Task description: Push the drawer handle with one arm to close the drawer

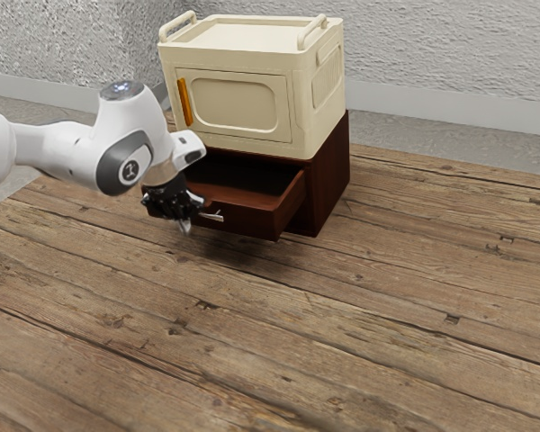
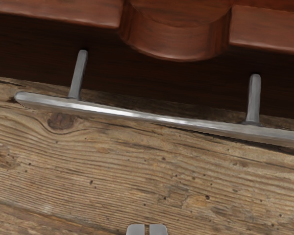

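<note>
In the exterior view my gripper (image 1: 185, 227) points downward in front of the open drawer (image 1: 243, 218), at the exterior view's left end of the handle (image 1: 214, 216). Its two fingertips stand together with nothing seen between them. The wrist view has the silver bar handle (image 2: 157, 118) on two posts, running along the dark red drawer front (image 2: 49, 51), which has a rounded notch in its top edge. My gripper (image 2: 147, 230) appears there too, fingertips nearly meeting, apart from the bar on its outer side.
A cream box (image 1: 243, 99) with an orange handle (image 1: 185, 102) and two top rails sits on the dark red cabinet (image 1: 328, 180). Wooden planks (image 1: 360, 333) surround the cabinet, and a pale textured wall (image 1: 450, 54) stands behind.
</note>
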Motion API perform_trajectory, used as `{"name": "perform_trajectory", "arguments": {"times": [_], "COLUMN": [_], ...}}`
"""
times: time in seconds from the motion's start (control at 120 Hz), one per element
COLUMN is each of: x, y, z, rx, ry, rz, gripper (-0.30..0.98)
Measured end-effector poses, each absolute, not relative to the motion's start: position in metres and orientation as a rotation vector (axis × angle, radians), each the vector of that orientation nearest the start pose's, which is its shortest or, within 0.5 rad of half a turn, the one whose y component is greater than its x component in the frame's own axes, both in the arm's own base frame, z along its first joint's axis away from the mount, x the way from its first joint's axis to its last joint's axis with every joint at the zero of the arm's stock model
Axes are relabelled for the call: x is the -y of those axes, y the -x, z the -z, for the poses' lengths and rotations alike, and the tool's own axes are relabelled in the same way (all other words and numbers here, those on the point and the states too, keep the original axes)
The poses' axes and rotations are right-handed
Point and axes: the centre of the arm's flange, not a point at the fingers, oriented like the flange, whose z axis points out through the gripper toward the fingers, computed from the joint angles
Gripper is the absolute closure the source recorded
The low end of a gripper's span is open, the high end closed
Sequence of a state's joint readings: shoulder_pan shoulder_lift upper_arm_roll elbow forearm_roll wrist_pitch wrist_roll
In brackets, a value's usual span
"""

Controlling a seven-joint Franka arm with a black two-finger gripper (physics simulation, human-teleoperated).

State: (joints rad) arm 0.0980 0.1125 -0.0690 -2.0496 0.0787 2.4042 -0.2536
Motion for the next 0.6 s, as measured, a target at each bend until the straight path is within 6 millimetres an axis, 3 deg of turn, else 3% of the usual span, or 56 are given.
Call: {"name": "perform_trajectory", "arguments": {"times": [0.6], "x": [-0.028], "y": [-0.647], "z": [-0.39], "rx": [0.231], "ry": [3.096], "rz": [0.403], "gripper": [0.79]}}
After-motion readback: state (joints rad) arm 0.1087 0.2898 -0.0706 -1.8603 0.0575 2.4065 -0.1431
